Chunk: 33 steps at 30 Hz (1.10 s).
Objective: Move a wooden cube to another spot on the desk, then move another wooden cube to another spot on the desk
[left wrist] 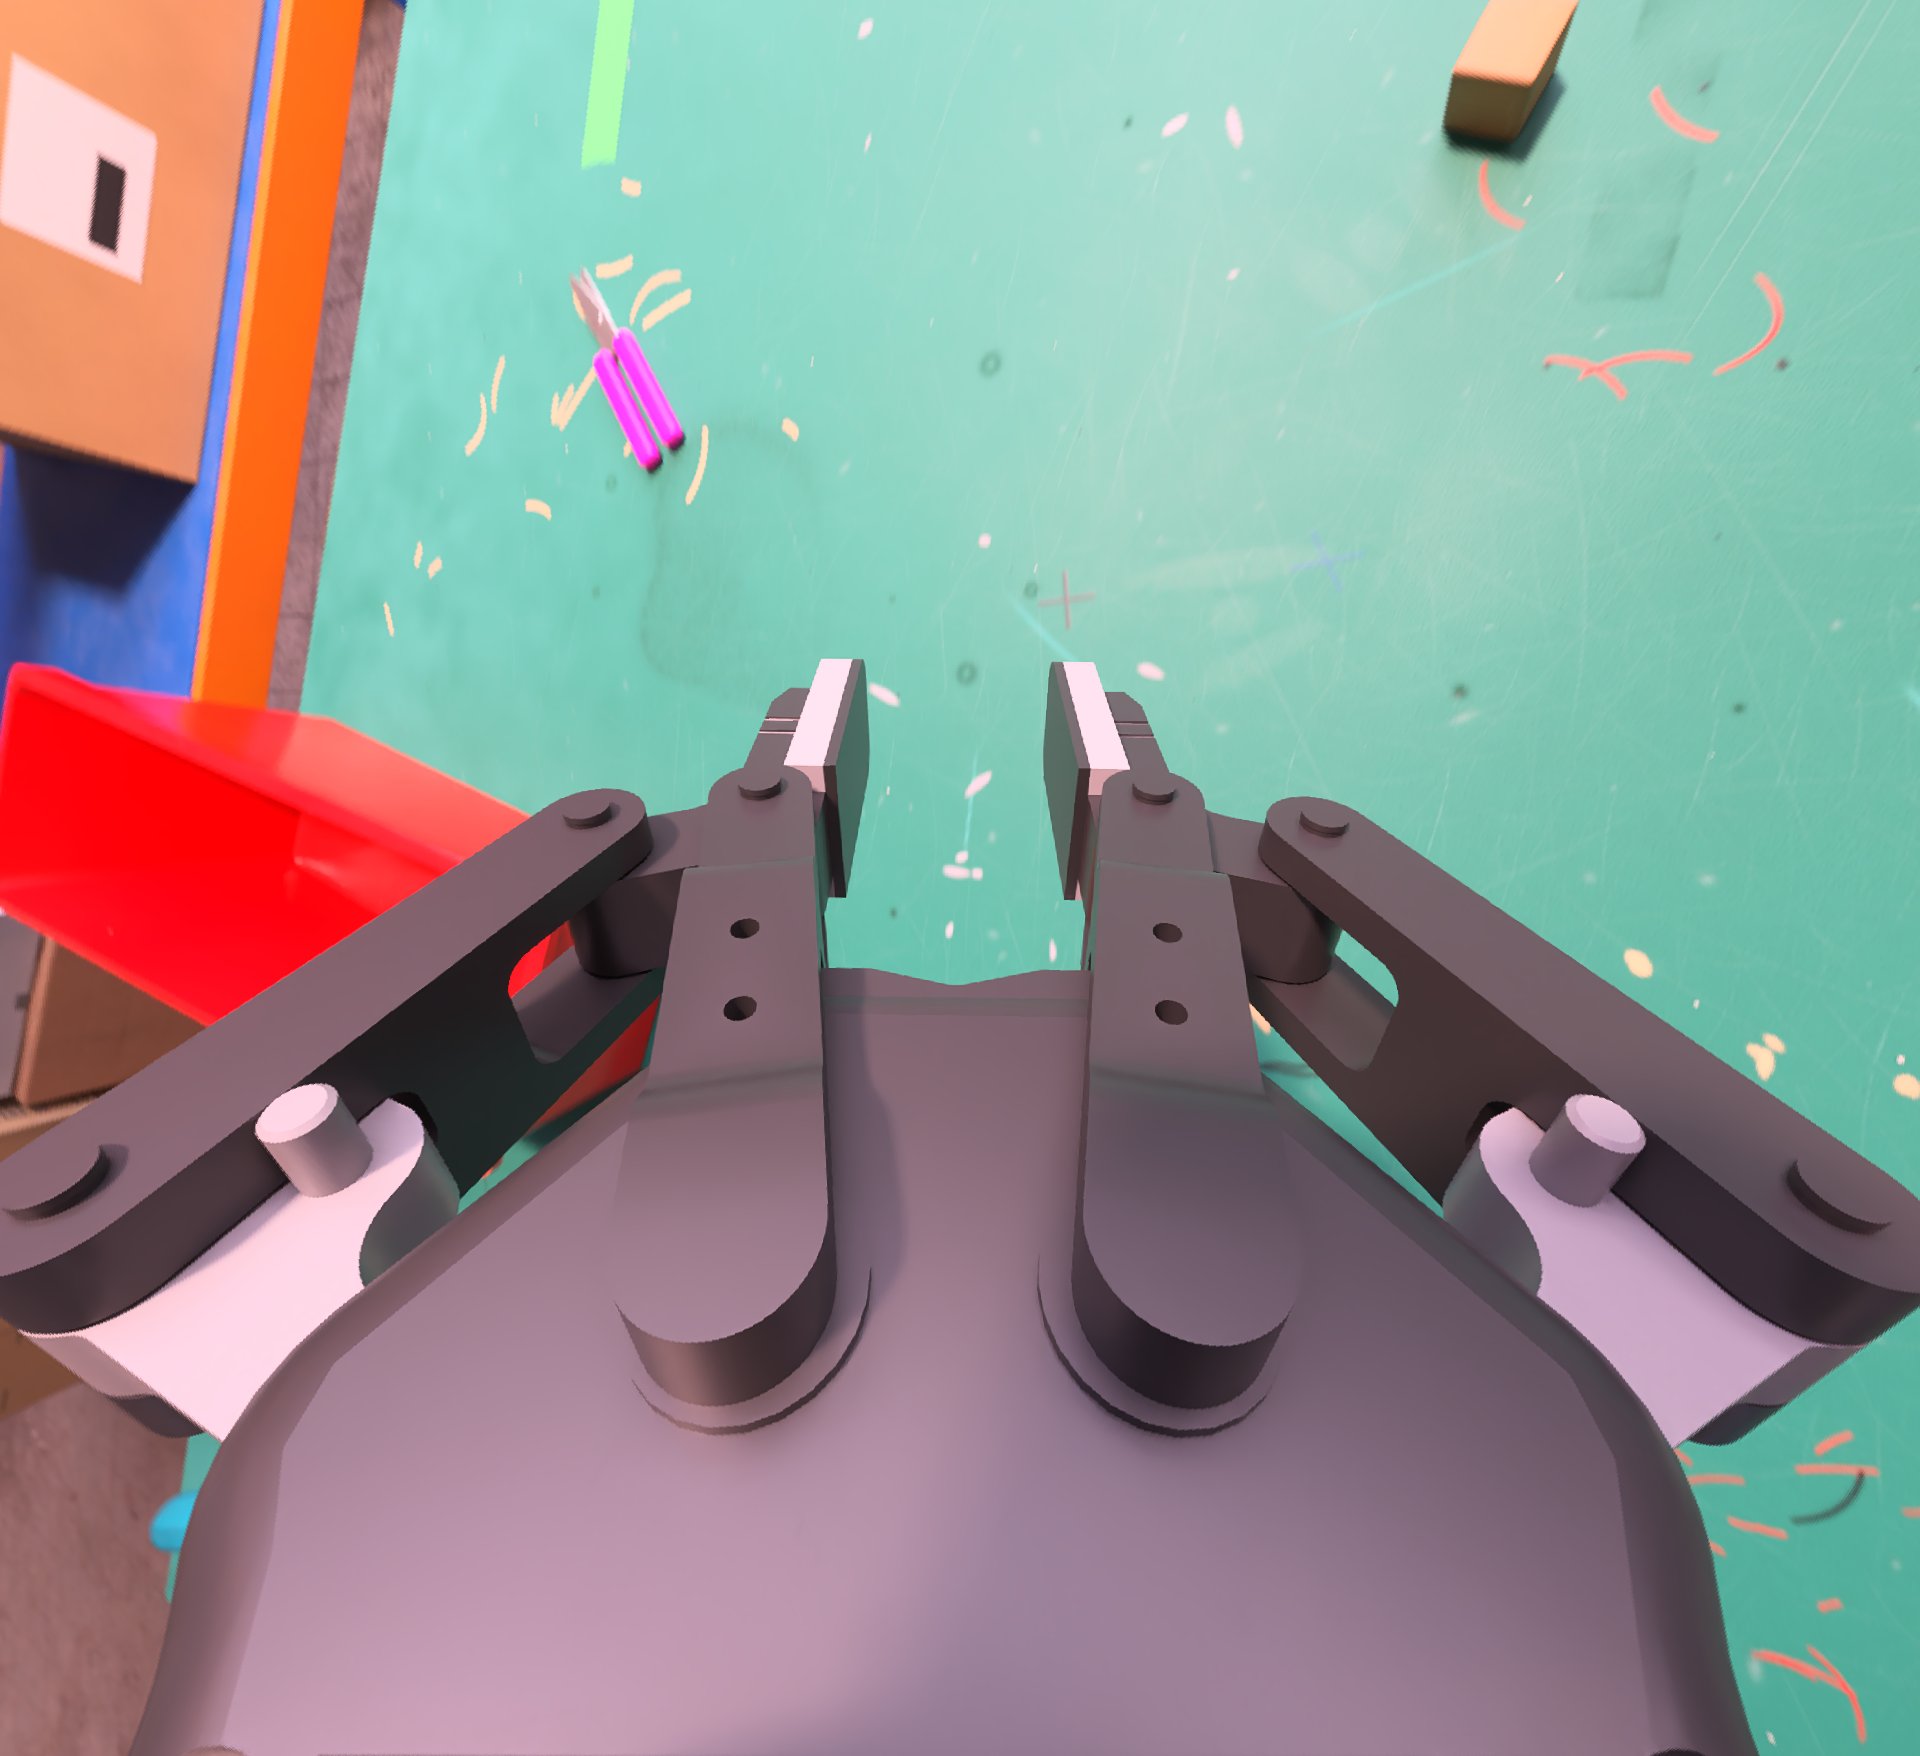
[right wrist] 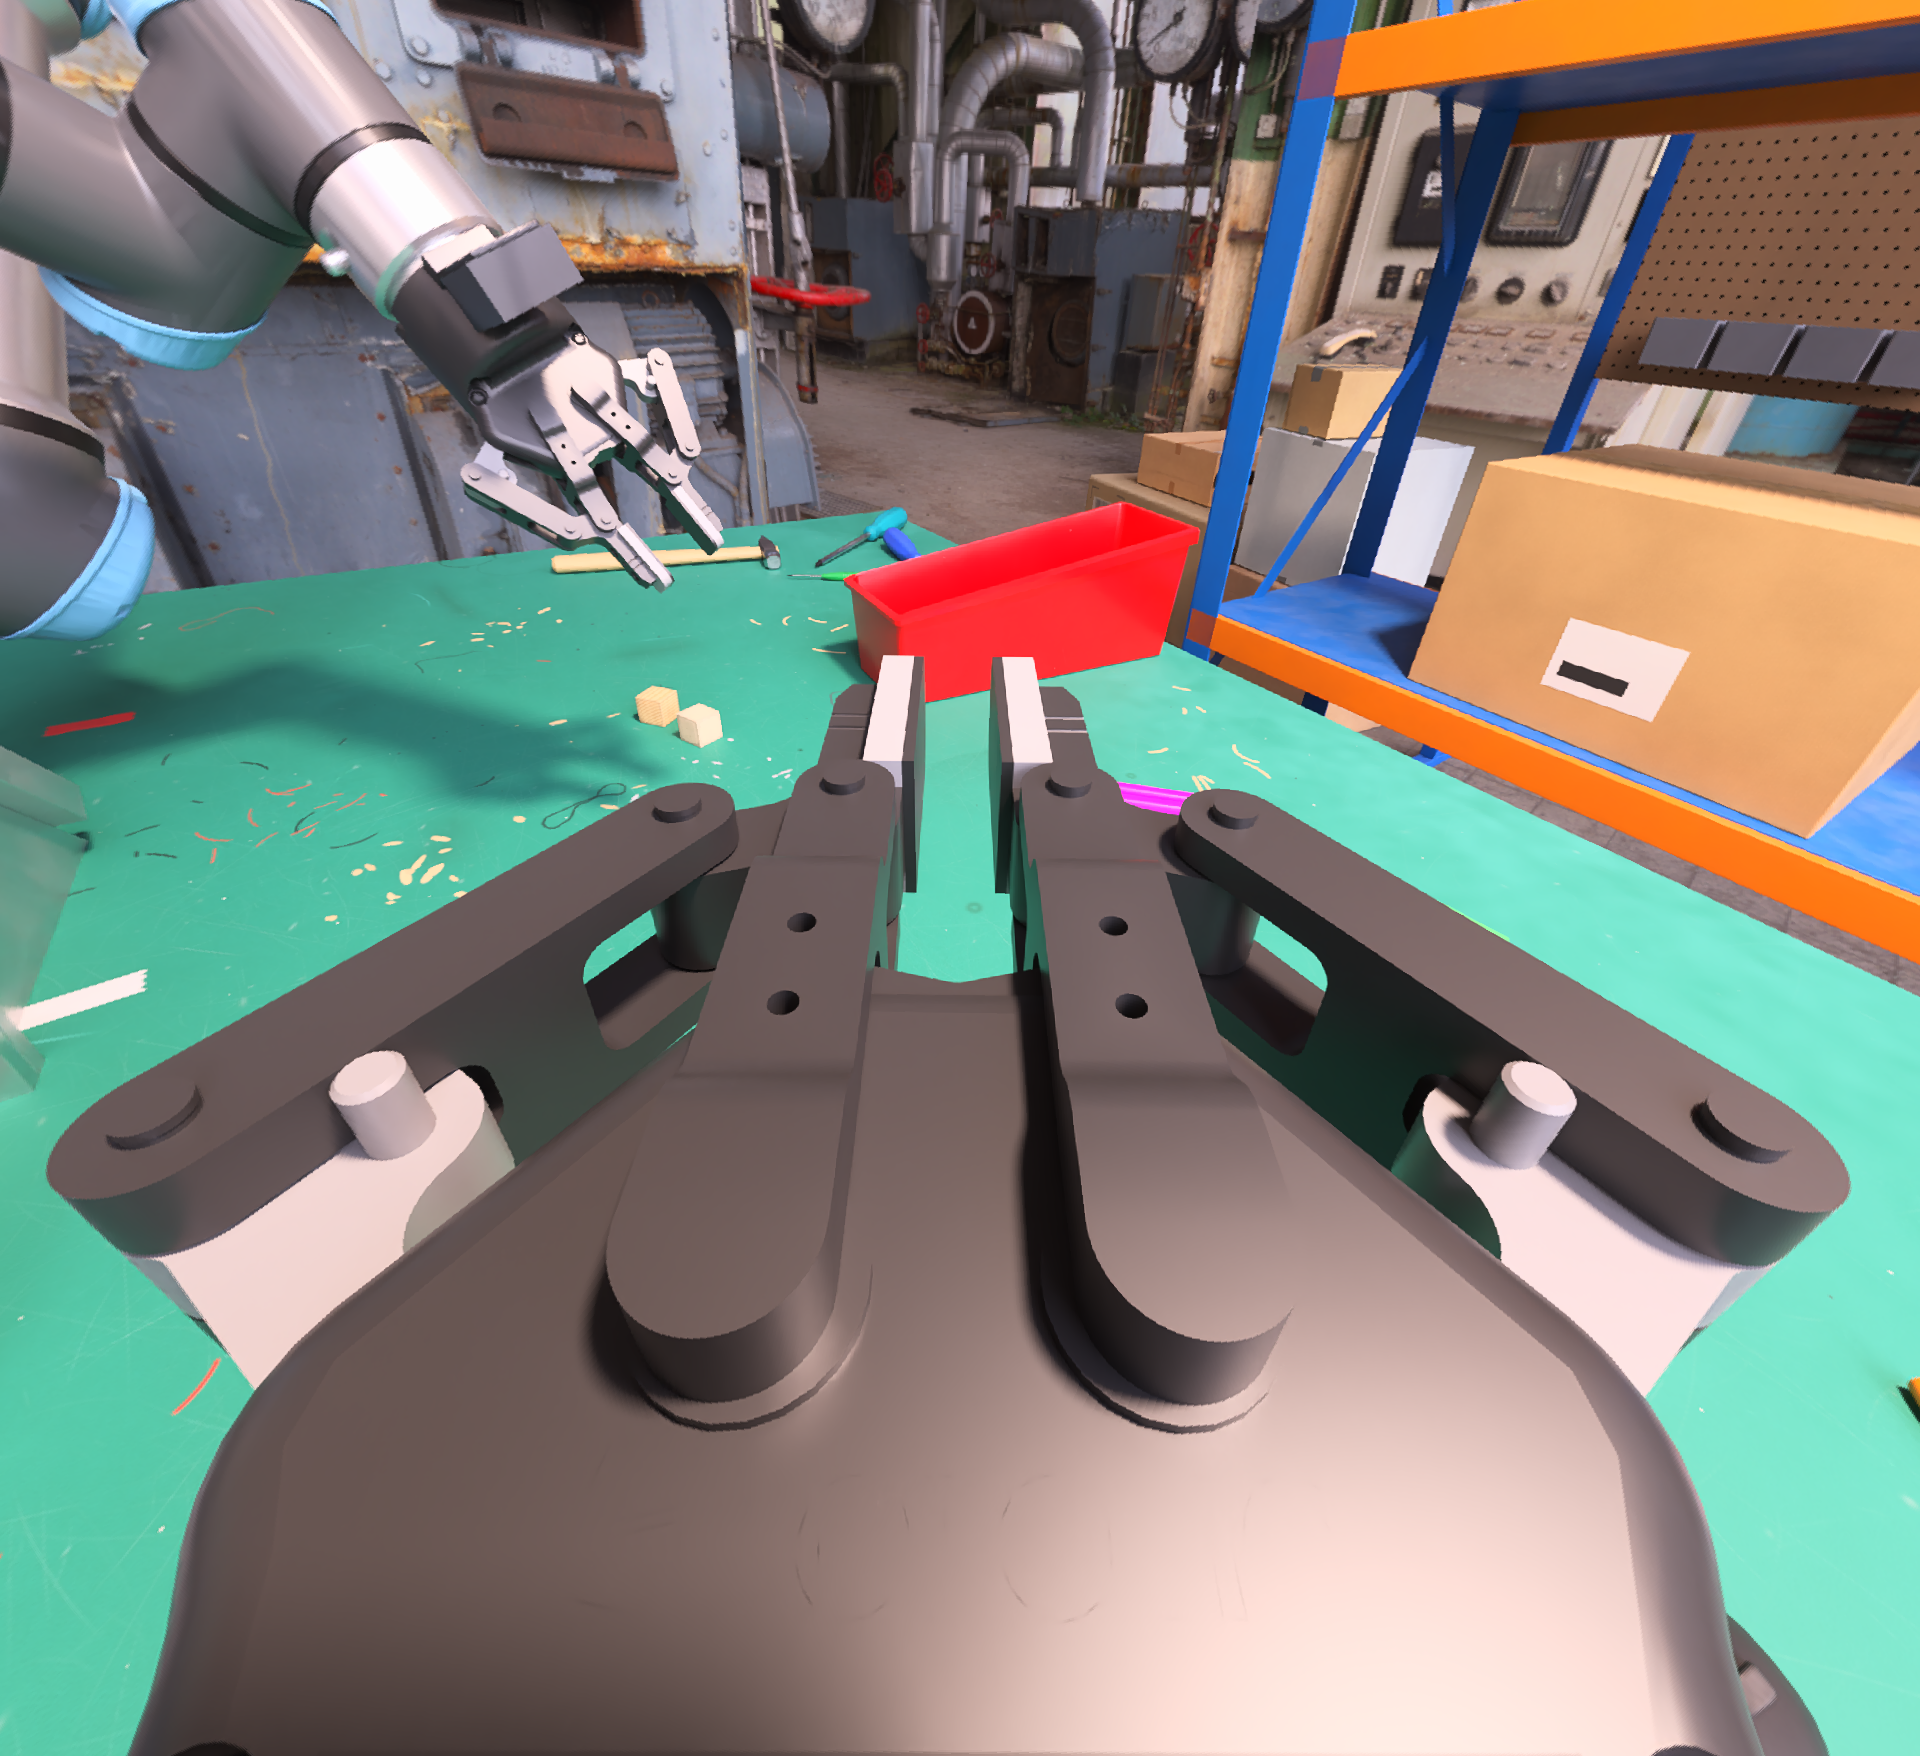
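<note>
Both grippers — the left [left wrist: 956,776] and the right [right wrist: 956,750] — are held parted and empty above the green desk [right wrist: 312,1031], while two wooden cubes [right wrist: 678,715] sit close together, far left, so neither move appears started.

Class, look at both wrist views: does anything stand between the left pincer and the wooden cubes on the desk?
Nothing visible does. The left pincer hangs open above the green desk, and the two wooden cubes sit side by side on bare surface below and ahead of it. The red bin and hammer lie off to the side.
</note>
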Tool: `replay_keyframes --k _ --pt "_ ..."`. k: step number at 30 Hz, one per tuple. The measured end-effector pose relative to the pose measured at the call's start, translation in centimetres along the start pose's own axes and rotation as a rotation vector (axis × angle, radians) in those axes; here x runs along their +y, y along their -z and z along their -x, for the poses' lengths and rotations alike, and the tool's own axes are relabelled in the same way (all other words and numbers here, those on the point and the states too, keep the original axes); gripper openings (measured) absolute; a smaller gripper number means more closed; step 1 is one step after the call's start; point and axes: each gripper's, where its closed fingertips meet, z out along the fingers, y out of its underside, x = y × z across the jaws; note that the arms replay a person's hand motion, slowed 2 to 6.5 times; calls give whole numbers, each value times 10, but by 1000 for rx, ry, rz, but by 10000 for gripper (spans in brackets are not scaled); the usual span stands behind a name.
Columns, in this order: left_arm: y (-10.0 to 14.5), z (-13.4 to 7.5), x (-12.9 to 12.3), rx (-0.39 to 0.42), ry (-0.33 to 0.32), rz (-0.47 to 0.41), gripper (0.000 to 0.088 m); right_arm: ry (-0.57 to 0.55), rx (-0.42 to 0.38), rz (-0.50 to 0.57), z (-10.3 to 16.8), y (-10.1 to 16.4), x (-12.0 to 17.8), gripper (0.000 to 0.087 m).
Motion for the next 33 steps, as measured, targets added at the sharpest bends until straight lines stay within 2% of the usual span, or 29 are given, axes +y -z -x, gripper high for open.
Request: replay_keyframes --k 9,15,24,33 --pt "1 18 88 27 144 154 305 3 -26 -7 7 -7 -3 113" --pt "-12 16 133 45 188 243 320 21 -40 26 11 -13 1 115" --pt "-33 8 175 95 221 329 337 41 -51 76 15 -20 10 118" --pt "-50 -2 195 155 233 383 348 34 -58 96 14 -24 15 118"
